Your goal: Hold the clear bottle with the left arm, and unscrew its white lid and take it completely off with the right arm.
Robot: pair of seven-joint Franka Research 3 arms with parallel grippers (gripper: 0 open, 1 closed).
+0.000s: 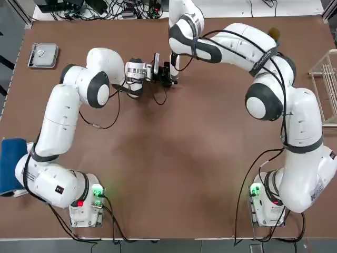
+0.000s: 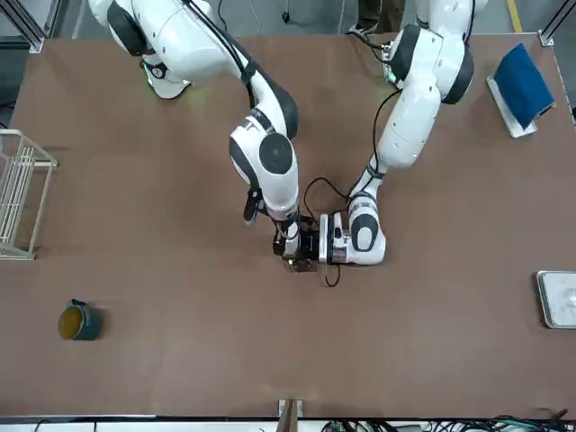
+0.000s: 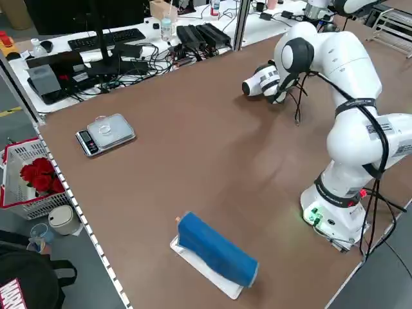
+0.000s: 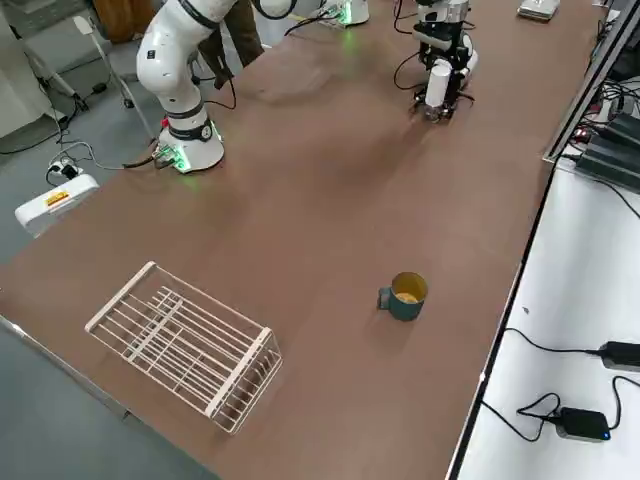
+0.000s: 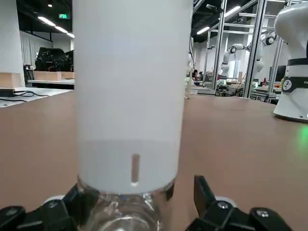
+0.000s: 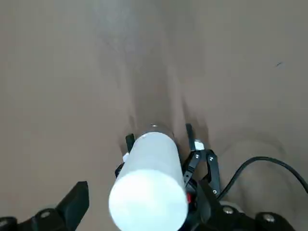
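Between my right gripper's (image 6: 144,186) parted fingers, the upright lid (image 5: 130,86) points toward its wrist; below, my left gripper's (image 5: 136,185) spread fingers flank the bottle (image 5: 122,216).

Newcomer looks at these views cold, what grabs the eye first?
Probably the two white arms, left arm and right arm, reaching in from opposite sides until their grippers, left and right, meet over the brown table. Next, the white lid, filling the middle of the left wrist view atop the clear bottle. Then the blue cloth-like bundle, beside the left arm's base.
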